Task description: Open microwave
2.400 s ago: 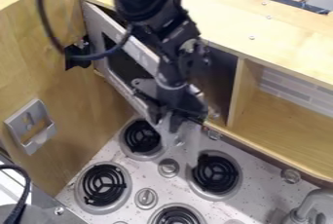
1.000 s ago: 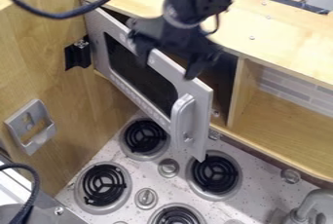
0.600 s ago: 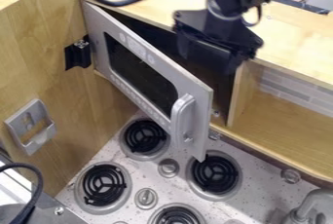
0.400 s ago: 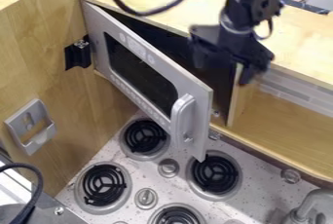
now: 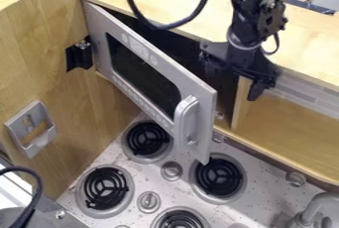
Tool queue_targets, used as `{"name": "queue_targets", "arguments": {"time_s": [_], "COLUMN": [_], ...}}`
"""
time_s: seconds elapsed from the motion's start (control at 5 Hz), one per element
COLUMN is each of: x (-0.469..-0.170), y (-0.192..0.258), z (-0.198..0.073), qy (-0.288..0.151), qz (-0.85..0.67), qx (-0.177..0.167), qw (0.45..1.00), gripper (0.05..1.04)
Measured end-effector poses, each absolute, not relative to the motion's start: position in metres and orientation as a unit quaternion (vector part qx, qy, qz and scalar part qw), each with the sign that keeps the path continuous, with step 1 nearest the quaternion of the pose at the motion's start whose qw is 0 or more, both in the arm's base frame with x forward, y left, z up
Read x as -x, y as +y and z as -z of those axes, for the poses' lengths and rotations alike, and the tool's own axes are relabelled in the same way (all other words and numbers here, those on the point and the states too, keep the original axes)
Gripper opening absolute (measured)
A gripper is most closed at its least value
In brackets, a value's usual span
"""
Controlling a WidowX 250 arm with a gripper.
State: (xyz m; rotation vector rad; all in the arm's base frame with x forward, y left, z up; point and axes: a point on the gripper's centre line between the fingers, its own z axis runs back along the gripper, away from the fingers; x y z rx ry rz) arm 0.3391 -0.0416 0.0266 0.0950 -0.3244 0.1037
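- Microwave door (image 5: pixel 155 85) stands swung out at an angle from the cabinet, above the stove, its far edge turned toward the right-hand burner.
- Silver-gray all round, the door has a flat, broad frame around a long, dark window (image 5: pixel 136 71) with rounded corners.
- Along the upper rail of the frame sit round button shapes and a pale oval panel (image 5: pixel 139 48); a row of small marks follows the lower rail.
- Near the free end, a thick, rounded, silver handle (image 5: pixel 184 123) stands out from the front.
- Behind the door, the opening (image 5: pixel 182 46) is a dark hollow under the pale wooden top (image 5: pixel 238 28).
- The black gripper (image 5: pixel 233 84) hangs to the right of the door, before the right part of the opening and the wooden divider (image 5: pixel 244 98). Its two fingers are spread apart with nothing between them, and they are clear of the handle.
- Below lies a speckled metal stovetop (image 5: pixel 195 199) with black coil burners, among them one (image 5: pixel 145 139) beneath the door and another (image 5: pixel 218 176) by its lower corner.
- On the wooden side wall (image 5: pixel 43 68) are a black bracket (image 5: pixel 79 57) near the hinge side and a gray metal holder (image 5: pixel 31 128) lower down.
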Motion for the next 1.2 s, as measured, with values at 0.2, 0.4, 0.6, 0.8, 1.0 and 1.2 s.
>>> {"name": "queue_targets", "arguments": {"time_s": [0.2, 0.4, 0.6, 0.8, 1.0, 1.2], "x": [-0.335, -0.311, -0.290, -0.270, -0.256, -0.248], "y": [-0.034, -0.020, -0.002, 0.013, 0.027, 0.045], "z": [-0.020, -0.012, -0.026, -0.030, -0.023, -0.017], "qy": [-0.152, -0.123, -0.130, -0.126, -0.113, -0.107], "qz": [-0.066, -0.109, -0.162, -0.202, -0.236, -0.271], "qx": [-0.049, -0.069, -0.087, -0.096, -0.095, -0.093], "qw": [0.985, 0.984, 0.974, 0.966, 0.960, 0.952], "gripper": [1.000, 1.001, 1.001, 1.000, 1.000, 1.000]}}
